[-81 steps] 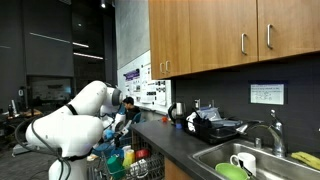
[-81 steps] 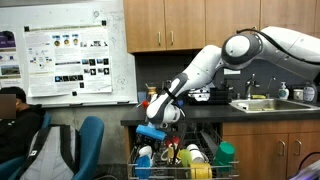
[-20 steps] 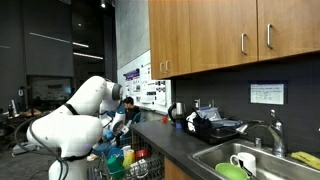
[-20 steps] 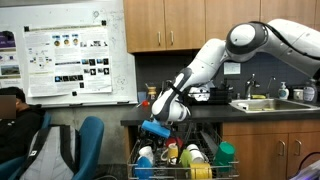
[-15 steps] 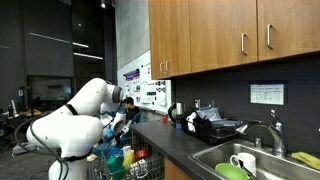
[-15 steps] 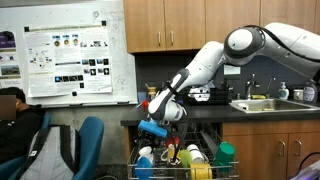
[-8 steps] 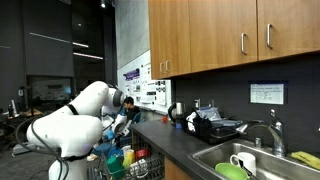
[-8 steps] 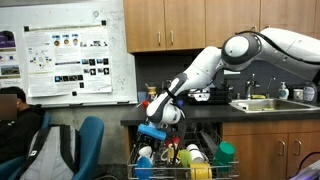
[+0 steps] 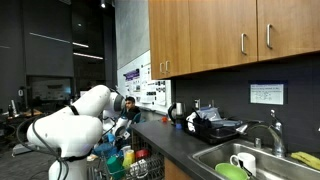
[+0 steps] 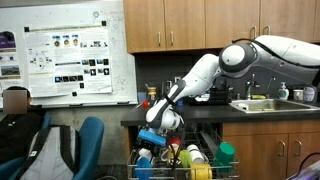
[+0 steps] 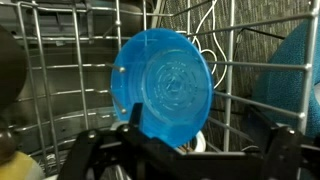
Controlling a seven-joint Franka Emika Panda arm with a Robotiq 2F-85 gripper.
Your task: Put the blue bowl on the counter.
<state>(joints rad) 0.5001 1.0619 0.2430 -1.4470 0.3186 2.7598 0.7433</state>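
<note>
Below the counter (image 9: 180,142), the rack (image 11: 60,60) held the blue bowl (image 11: 163,92) on edge. You had lowered the tool (image 11: 185,152) toward it, jaws apart and empty: grasp pending.

Ringed blue bowl (image 11: 163,82), silver wire rack (image 11: 70,75), dark counter (image 9: 170,137).

Bowl (image 11: 163,85): on edge in rack (image 11: 60,60), between wires.
Gripper (image 11: 187,143): just before bowl, above rack.
Rack: below counter (image 9: 180,145), out in front.
Sink (image 9: 262,158): in counter; mug (image 9: 243,162) inside.
</note>
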